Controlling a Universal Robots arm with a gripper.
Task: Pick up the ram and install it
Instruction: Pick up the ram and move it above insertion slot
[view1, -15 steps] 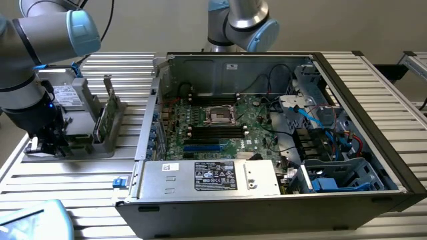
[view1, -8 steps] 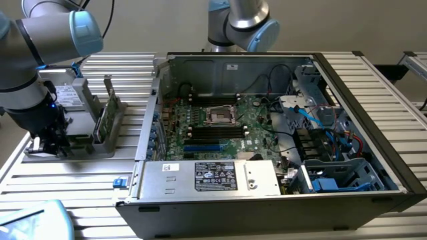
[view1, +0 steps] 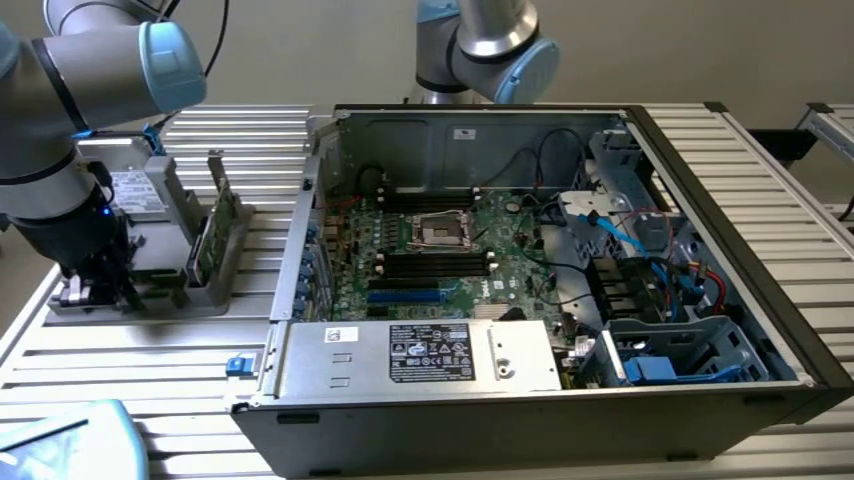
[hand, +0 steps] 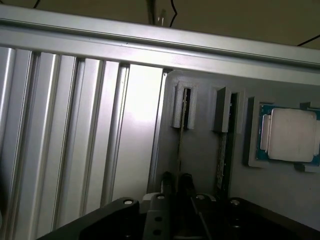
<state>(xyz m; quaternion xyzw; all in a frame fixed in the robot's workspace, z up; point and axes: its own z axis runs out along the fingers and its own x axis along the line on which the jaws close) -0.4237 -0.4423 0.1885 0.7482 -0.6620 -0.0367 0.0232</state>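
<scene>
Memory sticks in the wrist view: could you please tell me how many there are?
2. One memory stick stands in the holder at the gripper; the other stands in the next slot, nearer the processor. More could be hidden.

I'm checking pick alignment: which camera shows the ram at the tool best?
The wrist view: the ram stands edge-on in a slot of the grey holder, running straight to the tool. In the exterior view the tool, down at the holder's near edge, hides nearly all of it.
</scene>
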